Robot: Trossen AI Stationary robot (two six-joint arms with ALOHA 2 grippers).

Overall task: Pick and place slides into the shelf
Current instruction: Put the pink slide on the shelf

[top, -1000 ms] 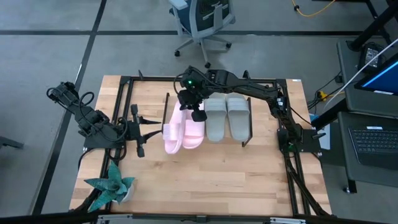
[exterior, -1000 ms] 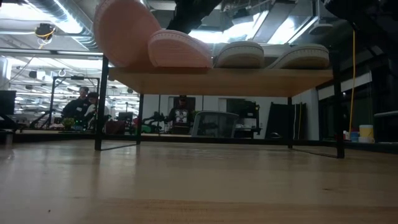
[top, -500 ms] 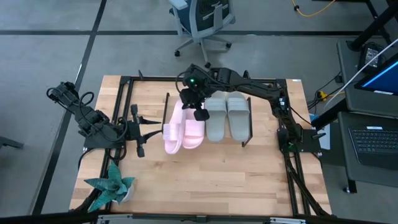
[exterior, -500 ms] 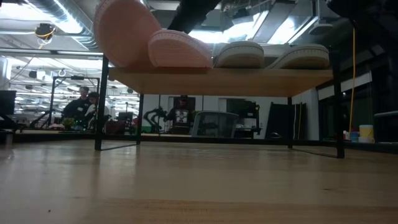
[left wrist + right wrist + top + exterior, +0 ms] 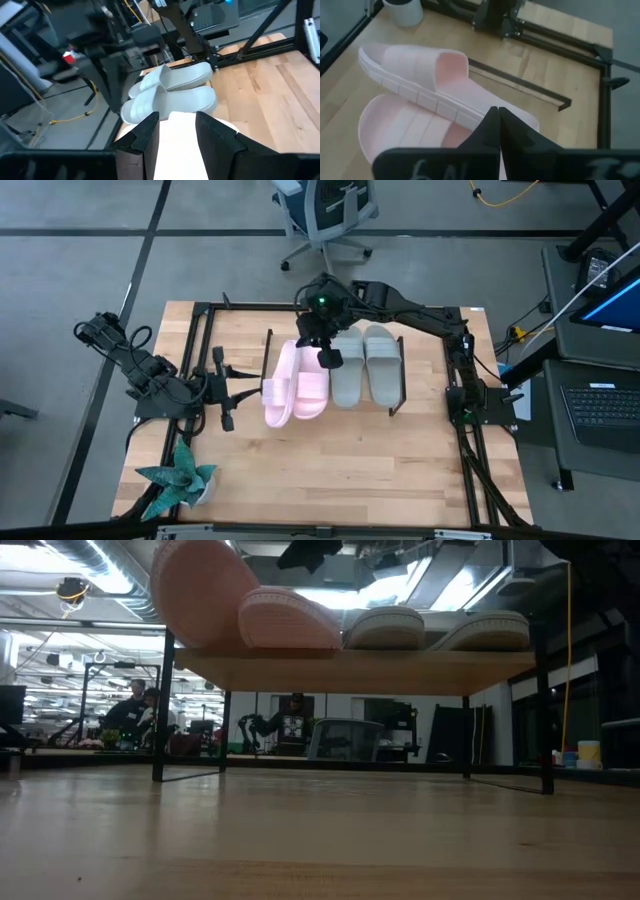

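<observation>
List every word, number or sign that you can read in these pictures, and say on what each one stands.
"6 A": white marks on the dark body of the right gripper, cut off and blurred, so uncertain.
No text shows on the slides or the shelf.

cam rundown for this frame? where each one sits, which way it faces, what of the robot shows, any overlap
High: above the table, facing straight down; both arms show, right end effector over the pink slides, left end effector beside them.
Low: table height, level under the shelf into the room; only a dark arm part at top.
Left wrist: looks over the grey-green slides; own fingers show.
Right wrist: looks down on the pink slides; own closed fingers show.
Shared: high and right wrist both show the pink slides.
</observation>
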